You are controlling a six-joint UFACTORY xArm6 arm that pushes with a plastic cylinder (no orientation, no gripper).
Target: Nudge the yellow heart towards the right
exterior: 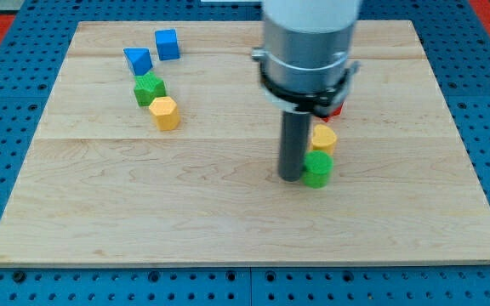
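Note:
The yellow heart [323,138] lies right of the board's middle, just right of my rod. A green block [317,169], roundish in shape, sits just below it and touches it. My tip [291,177] rests on the board just left of the green block, below and left of the yellow heart. A red block [335,109] shows only as a sliver behind the arm, just above the heart.
At the view's upper left stand a blue cube [168,44], a blue wedge-like block [138,60], a green star-like block [150,88] and a yellow hexagon [166,112]. The wooden board [228,212] lies on a blue pegboard.

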